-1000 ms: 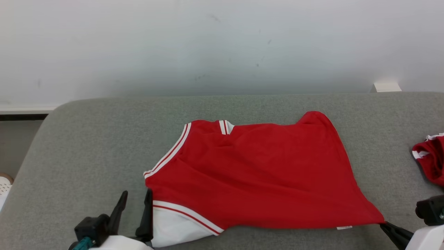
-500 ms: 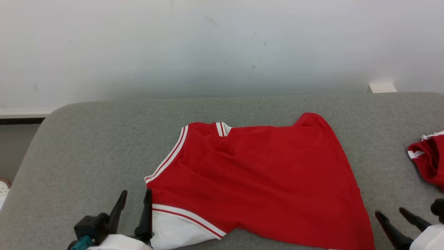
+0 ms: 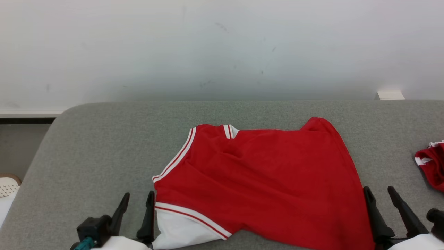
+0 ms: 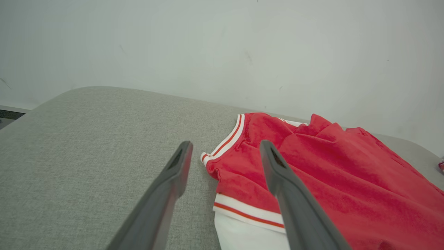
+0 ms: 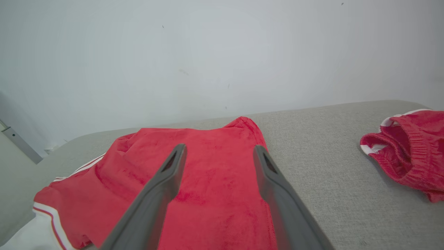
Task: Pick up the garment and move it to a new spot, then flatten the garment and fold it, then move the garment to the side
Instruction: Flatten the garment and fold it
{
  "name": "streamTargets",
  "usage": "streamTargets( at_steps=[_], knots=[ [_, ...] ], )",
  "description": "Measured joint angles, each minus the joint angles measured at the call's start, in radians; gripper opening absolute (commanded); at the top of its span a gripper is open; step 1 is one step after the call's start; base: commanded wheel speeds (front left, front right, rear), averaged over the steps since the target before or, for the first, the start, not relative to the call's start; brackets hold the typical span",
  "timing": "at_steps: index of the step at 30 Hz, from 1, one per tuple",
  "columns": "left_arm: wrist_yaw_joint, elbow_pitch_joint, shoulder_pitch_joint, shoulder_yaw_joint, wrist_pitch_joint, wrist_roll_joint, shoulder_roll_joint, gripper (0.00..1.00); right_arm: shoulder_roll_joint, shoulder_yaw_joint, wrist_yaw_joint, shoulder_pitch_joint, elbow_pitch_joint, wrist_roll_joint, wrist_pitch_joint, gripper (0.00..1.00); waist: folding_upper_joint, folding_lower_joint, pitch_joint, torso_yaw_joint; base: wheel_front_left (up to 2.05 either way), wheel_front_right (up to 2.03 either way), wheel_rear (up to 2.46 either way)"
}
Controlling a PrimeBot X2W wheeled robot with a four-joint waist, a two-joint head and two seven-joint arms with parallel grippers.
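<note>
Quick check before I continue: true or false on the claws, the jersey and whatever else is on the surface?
1. The right claw is clamped on the red jersey. False: it stands open at the jersey's right edge, gripping nothing.
2. The left claw is open. True.
3. The jersey lies on the grey surface. True.
4. The other garment at the far right is blue. False: it is red with white trim.

The garment (image 3: 263,180) runs off the head view's bottom edge, so its lower hem is unseen. A second red piece (image 3: 432,165) is cut by the right edge; its kind cannot be told. A pale perforated thing (image 3: 7,185) at the left edge and a small white block (image 3: 390,94) behind the tabletop (image 3: 86,146) are too slight to identify.
</note>
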Motion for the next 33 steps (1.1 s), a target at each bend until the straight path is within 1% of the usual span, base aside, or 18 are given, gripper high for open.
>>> streamTargets(
  at_steps=[3,7,10,13,16,20,23,24,25,26,33],
  knots=[
    [0.0,0.002,0.0,-0.007,0.011,-0.006,0.006,1.0,0.008,0.029,0.0,-0.004,0.052,-0.011,-0.055,1.0,0.0,0.0,0.003,0.0,0.0,0.0,0.0],
    [-0.006,0.028,-0.017,-0.029,0.096,-0.009,0.027,1.0,0.01,0.038,0.0,-0.033,0.097,-0.017,-0.107,1.0,0.0,0.0,0.01,-0.002,0.0,0.0,0.0],
    [-0.011,0.053,-0.067,-0.045,0.196,-0.009,0.048,1.0,0.009,0.053,0.0,-0.058,0.125,-0.022,-0.124,1.0,0.0,0.0,0.018,-0.01,0.0,0.0,0.0],
    [-0.015,0.101,-0.101,-0.05,0.317,-0.042,0.054,1.0,0.008,0.069,0.0,-0.069,0.15,-0.025,-0.133,1.0,0.0,0.0,0.024,-0.023,0.0,0.0,0.0],
    [-0.012,0.133,-0.149,-0.04,0.375,-0.051,0.081,1.0,0.008,0.085,0.0,-0.087,0.169,-0.028,-0.139,1.0,0.0,0.0001,0.032,-0.042,0.0,0.0,0.0],
    [-0.017,0.2,-0.181,-0.05,0.47,-0.06,0.098,1.0,0.002,0.098,0.0,-0.101,0.192,-0.034,-0.139,1.0,0.0,0.0001,0.041,-0.071,0.0,0.0,0.0],
    [-0.024,0.221,-0.199,-0.06,0.491,-0.079,0.11,1.0,0.001,0.107,0.0,-0.108,0.209,-0.037,-0.142,1.0,0.0,0.0001,0.046,-0.094,0.0,0.0,0.0],
    [-0.028,0.219,-0.205,-0.064,0.483,-0.08,0.112,0.82,0.001,0.108,0.0,-0.109,0.213,-0.037,-0.147,1.0,0.0,0.0001,0.047,-0.1,0.0,0.0,0.0],
    [-0.029,0.219,-0.211,-0.066,0.478,-0.088,0.112,0.15,0.001,0.108,0.0,-0.11,0.216,-0.037,-0.15,1.0,0.0,0.0001,0.048,-0.105,0.0,0.0,0.0],
    [-0.032,0.223,-0.214,-0.072,0.48,-0.092,0.113,0.0,0.001,0.109,0.0,-0.11,0.221,-0.037,-0.151,1.0,0.0,0.0001,0.05,-0.11,0.0,0.0,0.0],
    [-0.037,0.233,-0.215,-0.079,0.472,-0.104,0.131,0.0,0.004,0.119,0.0,-0.118,0.241,-0.037,-0.16,1.0,0.0,0.0001,0.056,-0.127,0.0,0.0,0.0]
  ],
)
